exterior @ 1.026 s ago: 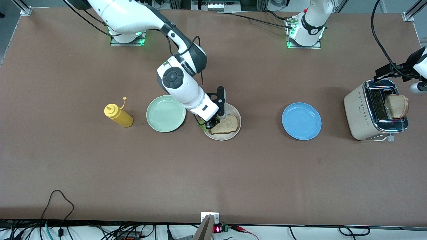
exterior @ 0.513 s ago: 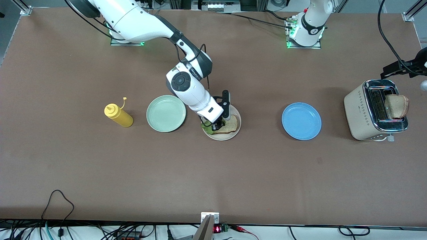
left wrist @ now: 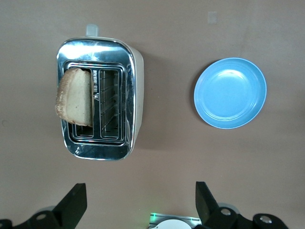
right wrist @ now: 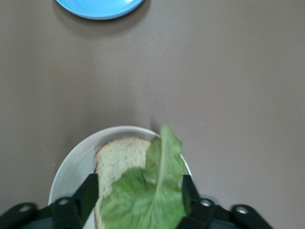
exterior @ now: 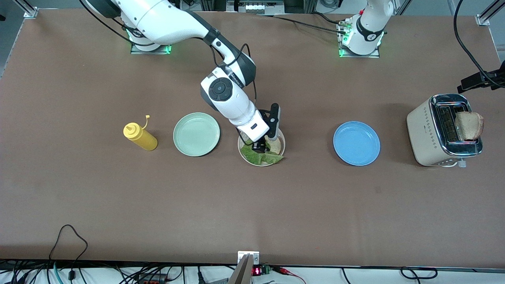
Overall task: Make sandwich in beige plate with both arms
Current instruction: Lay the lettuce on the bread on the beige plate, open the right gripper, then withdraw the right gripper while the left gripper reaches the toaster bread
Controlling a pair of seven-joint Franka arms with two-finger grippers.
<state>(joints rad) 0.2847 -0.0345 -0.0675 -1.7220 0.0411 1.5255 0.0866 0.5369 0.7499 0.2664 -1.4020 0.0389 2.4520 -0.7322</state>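
Right gripper is sitting low over the beige plate, fingers spread wide either side of the lettuce leaf. I can't tell if they're actually touching it; I'm reading it as open, not pinching. The leaf is lying across the toast slice in that plate, covering the part nearer the front camera and hanging a bit over the rim. In the right wrist view I'm seeing lettuce leaf on top of toast slice, the plate rim around them.

Left gripper is hanging high over the toaster at the left arm's end of the table, fingers wide apart, holding nothing. The arm is moving slowly. The second toast slice is sticking out of one toaster slot.

The blue plate is sitting between the beige plate and the toaster. The mint-green plate and the yellow squeeze bottle are lying toward the right arm's end.
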